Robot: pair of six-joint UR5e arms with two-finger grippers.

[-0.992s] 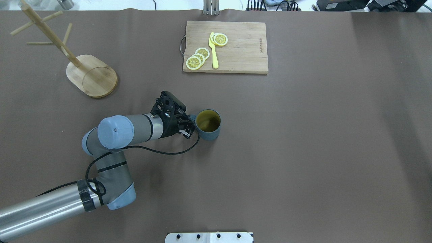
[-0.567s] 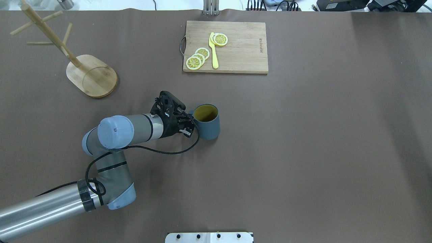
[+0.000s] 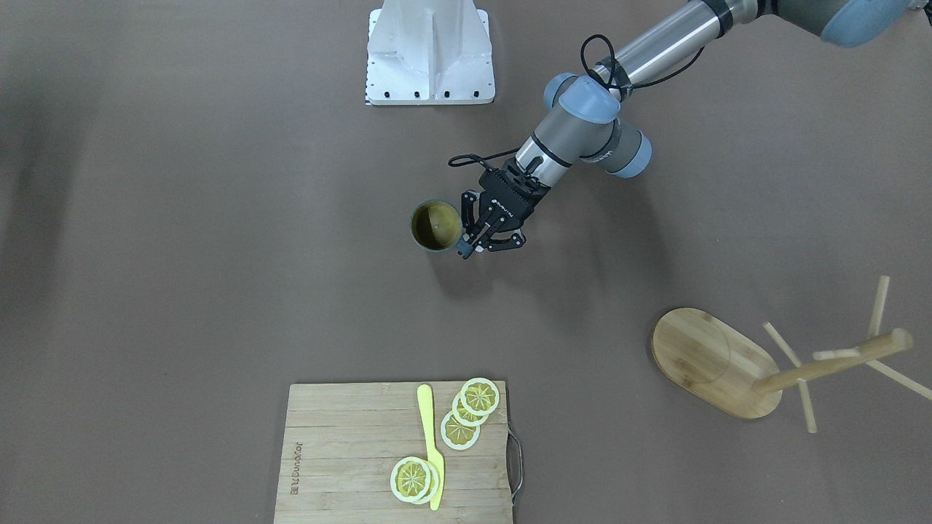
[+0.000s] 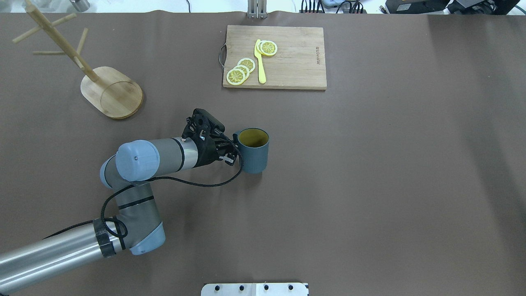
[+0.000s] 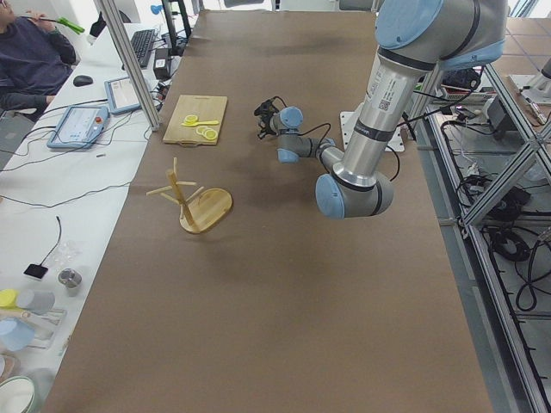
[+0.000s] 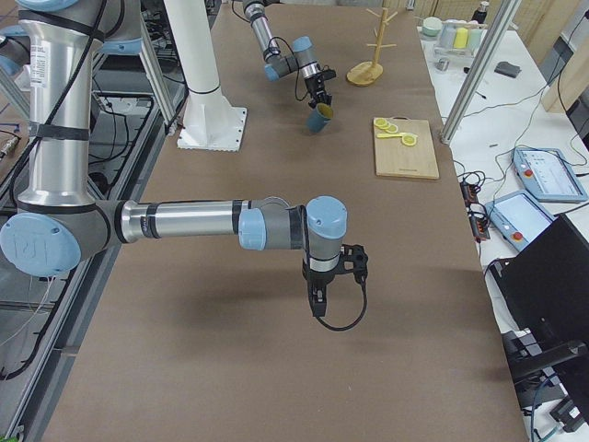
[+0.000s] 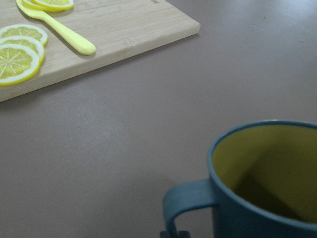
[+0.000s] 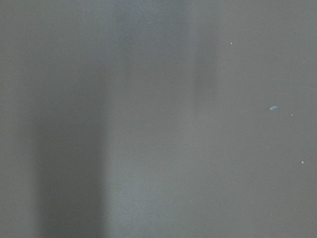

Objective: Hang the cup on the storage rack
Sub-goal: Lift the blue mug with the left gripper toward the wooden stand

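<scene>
The blue-grey cup [image 4: 252, 154] with a yellow inside is near the table's middle, upright and slightly tilted. My left gripper [image 4: 234, 150] is shut on the cup's squared handle [image 7: 185, 201], which also shows in the front view [image 3: 466, 247]. A shadow under the cup [image 3: 435, 225] suggests that it is just off the table. The wooden storage rack [image 4: 111, 92], with an oval base, a post and pegs, stands at the far left, well apart from the cup. My right gripper [image 6: 317, 304] shows only in the exterior right view, well above bare table, and I cannot tell its state.
A rectangular cutting board [image 4: 287, 61] with lemon slices and a yellow knife [image 4: 260, 65] lies at the far middle. The white robot base [image 3: 429, 51] stands at the near edge. The brown table cover lies between the cup and the rack.
My left gripper and the cup have risen slightly. The cup's rim has shifted toward the far side and more of its side wall now shows from above.
</scene>
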